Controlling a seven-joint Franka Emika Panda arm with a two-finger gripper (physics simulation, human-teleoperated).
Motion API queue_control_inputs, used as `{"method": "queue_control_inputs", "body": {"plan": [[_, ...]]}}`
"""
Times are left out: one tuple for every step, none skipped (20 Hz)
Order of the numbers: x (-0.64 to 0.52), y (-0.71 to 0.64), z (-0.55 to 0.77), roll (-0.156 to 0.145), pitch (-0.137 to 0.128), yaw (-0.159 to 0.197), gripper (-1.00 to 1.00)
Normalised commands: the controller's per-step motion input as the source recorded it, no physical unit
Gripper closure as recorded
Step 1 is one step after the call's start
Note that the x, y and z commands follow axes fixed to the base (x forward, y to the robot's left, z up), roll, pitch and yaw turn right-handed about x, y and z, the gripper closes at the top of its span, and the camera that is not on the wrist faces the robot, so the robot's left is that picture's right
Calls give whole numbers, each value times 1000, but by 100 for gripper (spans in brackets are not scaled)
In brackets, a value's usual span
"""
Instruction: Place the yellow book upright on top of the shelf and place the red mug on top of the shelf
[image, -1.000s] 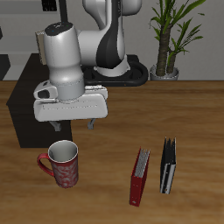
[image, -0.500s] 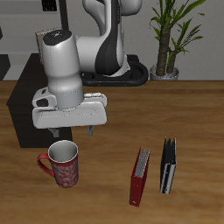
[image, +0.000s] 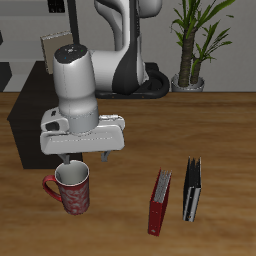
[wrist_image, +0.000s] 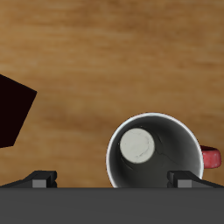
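The red mug (image: 72, 196) stands upright on the wooden table near its front edge, its handle pointing away from the books. My gripper (image: 83, 157) hangs open just above the mug's rim, touching nothing. In the wrist view the mug (wrist_image: 163, 164) shows its grey inside and red handle, below my open gripper (wrist_image: 111, 178) and off to the right. The dark shelf (image: 24, 122) stands beside the mug, farther back; the red book's corner (wrist_image: 12, 108) shows in the wrist view. The yellow book (image: 53, 46) stands upright on top of the shelf, partly hidden by the arm.
A red book (image: 159, 202) and a black book (image: 192, 189) stand on edge on the table beside the mug, toward the front. A potted plant (image: 190, 45) stands at the back behind the table.
The arm has come down and toward the table's front, bringing the open gripper from above the shelf edge to just over the mug. The mug and books have not moved.
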Motion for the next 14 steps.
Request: {"method": "queue_control_inputs", "body": {"plan": [[24, 152, -281, -15, 14, 48, -100], [22, 100, -201, 31, 15, 27, -100], [11, 41, -251, -53, 33, -68, -100], [70, 156, -252, 29, 36, 17, -100], [-23, 99, -140, -5, -14, 41, -100], [14, 141, -242, 26, 39, -36, -100], [16, 122, -235, 22, 45, -8, -100], [-1, 158, -317, 14, 25, 36, -100], [-15, 47, -310, 2, 65, -15, -100], [21, 115, -214, 27, 3, 8, -100], [23, 47, -456, -17, 38, 86, -100], [-4, -44, -314, -7, 47, -60, -100], [0, 8, -370, 19, 30, 51, -100], [35, -104, -433, -2, 44, 51, -100]]}}
